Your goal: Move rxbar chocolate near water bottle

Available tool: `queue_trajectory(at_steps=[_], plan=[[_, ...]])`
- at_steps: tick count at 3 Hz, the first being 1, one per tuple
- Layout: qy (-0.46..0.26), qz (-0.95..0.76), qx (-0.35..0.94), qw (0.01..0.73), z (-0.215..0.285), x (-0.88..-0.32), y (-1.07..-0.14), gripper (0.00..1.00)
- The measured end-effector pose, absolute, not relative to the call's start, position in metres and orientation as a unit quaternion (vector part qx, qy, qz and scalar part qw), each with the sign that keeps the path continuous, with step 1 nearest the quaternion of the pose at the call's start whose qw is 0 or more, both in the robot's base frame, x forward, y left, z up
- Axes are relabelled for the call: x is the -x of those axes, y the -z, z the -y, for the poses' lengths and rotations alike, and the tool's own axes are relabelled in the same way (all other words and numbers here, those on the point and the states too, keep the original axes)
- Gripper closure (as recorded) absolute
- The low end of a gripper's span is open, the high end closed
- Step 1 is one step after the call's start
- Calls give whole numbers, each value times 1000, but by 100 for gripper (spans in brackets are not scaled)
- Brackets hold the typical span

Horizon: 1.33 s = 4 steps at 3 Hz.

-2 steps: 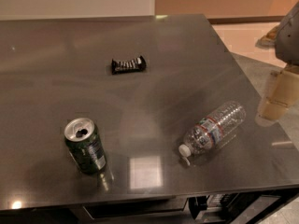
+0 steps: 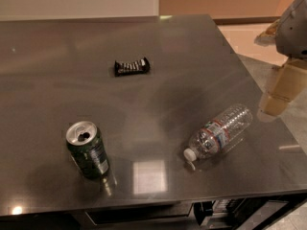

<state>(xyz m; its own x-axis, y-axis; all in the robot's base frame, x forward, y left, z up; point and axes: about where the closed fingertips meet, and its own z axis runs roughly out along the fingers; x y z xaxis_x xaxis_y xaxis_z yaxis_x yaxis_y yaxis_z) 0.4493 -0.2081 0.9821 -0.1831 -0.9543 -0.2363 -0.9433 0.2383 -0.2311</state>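
The rxbar chocolate (image 2: pixel 131 66), a small black bar with white lettering, lies flat on the dark table (image 2: pixel 192 56) toward the back middle. The water bottle (image 2: pixel 220 131), clear and ribbed with a white cap and a red and blue label band, lies on its side at the front right, cap pointing toward the front left. My gripper (image 2: pixel 277 94) hangs at the right edge of the view, over the table's right edge, to the right of the bottle and far from the bar. It holds nothing that I can see.
A green soda can (image 2: pixel 88 150) stands upright and opened at the front left. The table's right edge runs diagonally past the bottle, with tan floor (image 2: pixel 244 35) beyond it. Dark shelving shows under the front edge.
The gripper has shifted slightly at the right edge. The bar, the bottle and the can have not moved.
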Motion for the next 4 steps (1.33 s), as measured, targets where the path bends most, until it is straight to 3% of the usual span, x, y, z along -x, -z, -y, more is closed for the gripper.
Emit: queue_trajectory(at_steps=[4], plan=[[-69, -681, 698, 211, 104, -588, -964, 0]])
